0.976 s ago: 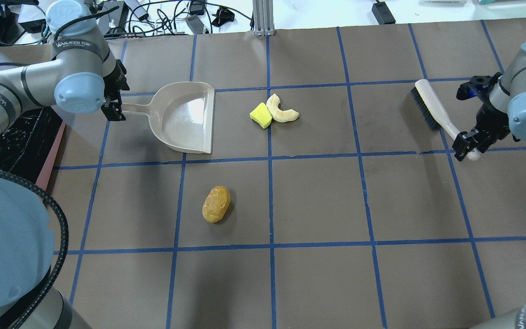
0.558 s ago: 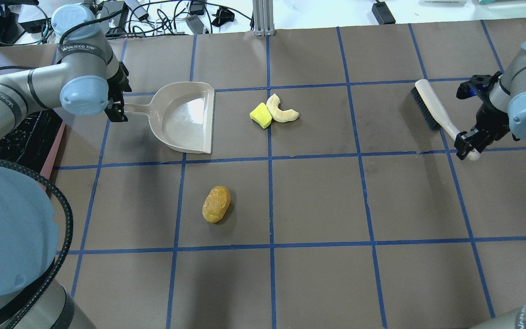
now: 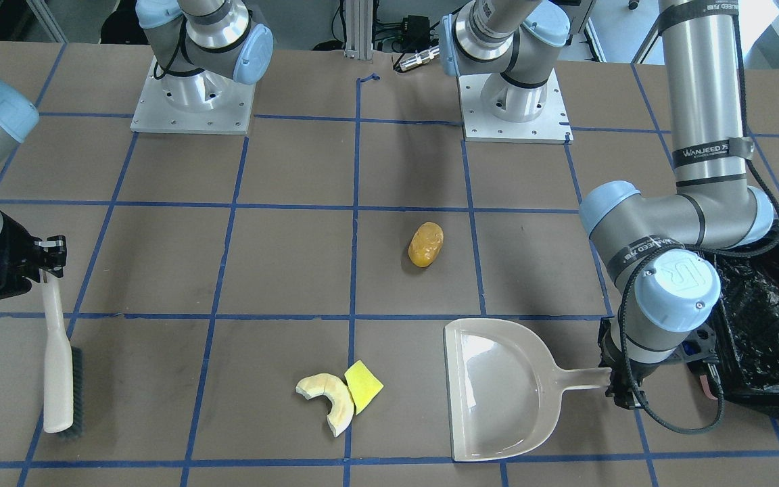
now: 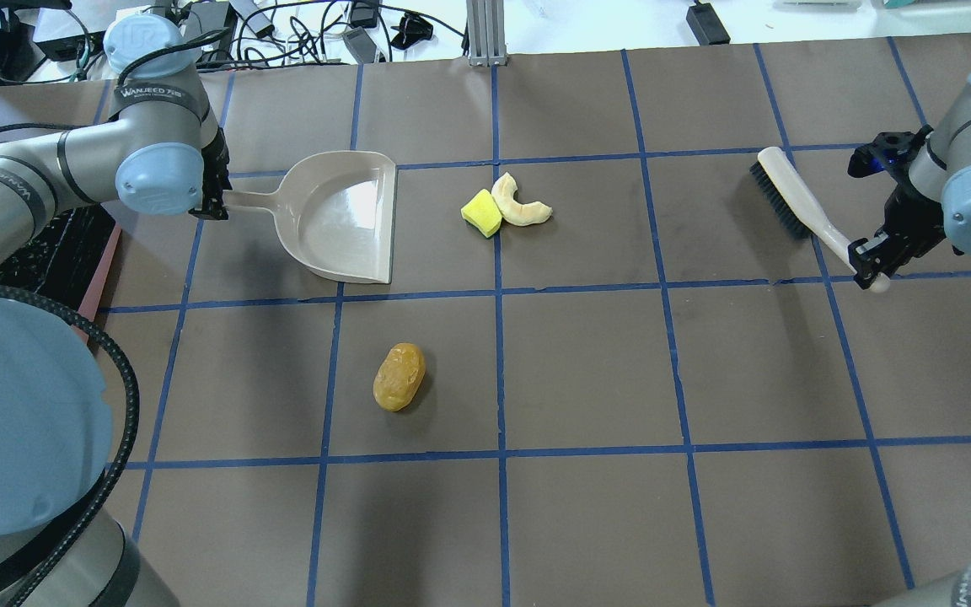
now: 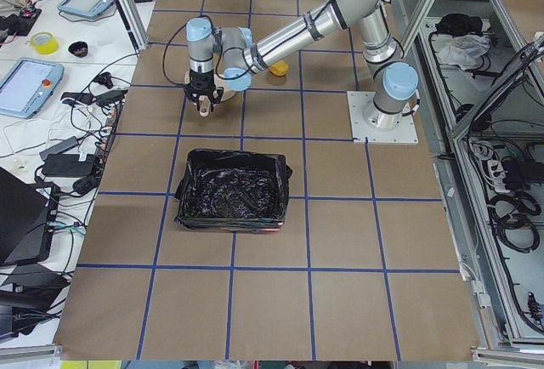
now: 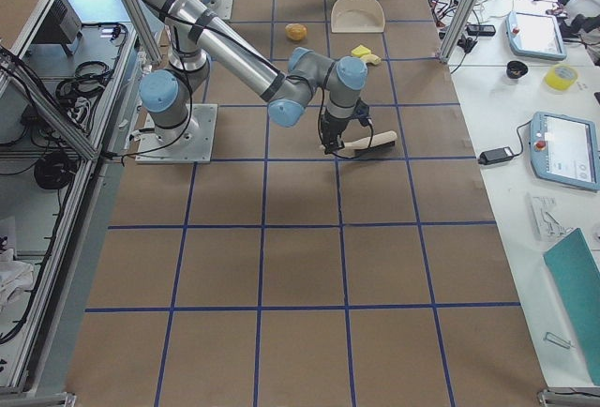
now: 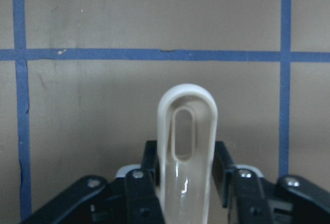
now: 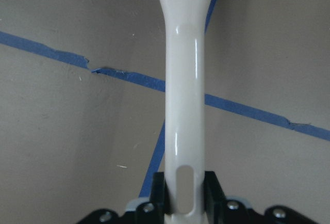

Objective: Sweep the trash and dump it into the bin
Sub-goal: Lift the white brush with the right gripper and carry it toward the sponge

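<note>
The trash lies on the brown table: a golden-brown lump (image 4: 399,376), a pale crescent slice (image 4: 521,205) and a yellow-green wedge (image 4: 482,212) touching it. The beige dustpan (image 4: 342,215) sits left of the wedge, mouth toward it. My left gripper (image 4: 214,202) is closing on the dustpan's handle (image 7: 186,131). My right gripper (image 4: 869,257) is shut on the white handle (image 8: 184,79) of a dark-bristled brush (image 4: 793,202) at the far right. The pink bin with its black bag (image 3: 761,325) stands behind my left arm.
Blue tape lines grid the table. Cables and a metal post (image 4: 483,34) lie beyond the far edge. The two arm bases (image 3: 190,101) stand on the robot's side. The lump lies alone in a square nearer the robot.
My left arm's wrist has moved down over the dustpan handle; the dustpan has stayed put. My right gripper has swung the brush head slightly left. The trash has not moved.
</note>
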{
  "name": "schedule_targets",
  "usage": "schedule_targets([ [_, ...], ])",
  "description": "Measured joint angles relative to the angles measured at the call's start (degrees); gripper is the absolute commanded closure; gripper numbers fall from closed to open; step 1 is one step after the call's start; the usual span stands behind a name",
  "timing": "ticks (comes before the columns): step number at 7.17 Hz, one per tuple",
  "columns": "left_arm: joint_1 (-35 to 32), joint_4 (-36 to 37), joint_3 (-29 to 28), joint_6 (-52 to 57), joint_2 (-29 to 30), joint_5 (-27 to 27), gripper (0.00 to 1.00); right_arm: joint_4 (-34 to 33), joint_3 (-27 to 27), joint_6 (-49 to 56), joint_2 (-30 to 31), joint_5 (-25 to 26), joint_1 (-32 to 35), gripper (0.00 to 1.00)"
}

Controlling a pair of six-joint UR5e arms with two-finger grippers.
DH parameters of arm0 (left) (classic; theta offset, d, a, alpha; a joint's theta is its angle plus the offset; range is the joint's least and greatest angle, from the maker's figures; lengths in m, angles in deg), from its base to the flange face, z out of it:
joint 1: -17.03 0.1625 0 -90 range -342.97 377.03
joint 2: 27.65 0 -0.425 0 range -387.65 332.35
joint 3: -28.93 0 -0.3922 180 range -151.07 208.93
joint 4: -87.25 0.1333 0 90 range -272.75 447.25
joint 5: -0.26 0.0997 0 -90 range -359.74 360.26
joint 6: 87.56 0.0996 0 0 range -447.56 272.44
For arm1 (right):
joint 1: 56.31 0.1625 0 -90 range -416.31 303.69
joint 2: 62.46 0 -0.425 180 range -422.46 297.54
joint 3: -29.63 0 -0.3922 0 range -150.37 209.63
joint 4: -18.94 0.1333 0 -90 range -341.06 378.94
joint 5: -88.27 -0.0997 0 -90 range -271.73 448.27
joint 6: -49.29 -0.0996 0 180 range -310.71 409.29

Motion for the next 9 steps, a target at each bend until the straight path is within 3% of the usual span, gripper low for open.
schedule_targets([
  [2, 0.0, 0.5, -0.4, 0.4, -0.6, -4.7, 1.00, 0.8, -2.0, -2.9, 0.8, 4.1, 2.0, 0.94],
  [4, -0.7, 0.5, -0.7, 1.8, -1.9, -4.7, 1.00, 2.9, -2.5, -9.9, 1.9, 8.5, 8.2, 0.94],
  [7, -6.4, -1.0, -0.8, 2.9, -2.1, 7.2, 1.00, 7.3, -2.9, -26.2, 2.8, 10.1, 18.8, 0.96],
  [9, -8.0, -2.1, -2.6, 3.1, -0.7, 10.6, 1.00, 8.3, -3.7, -34.8, 2.6, 11.4, 24.9, 0.99],
])
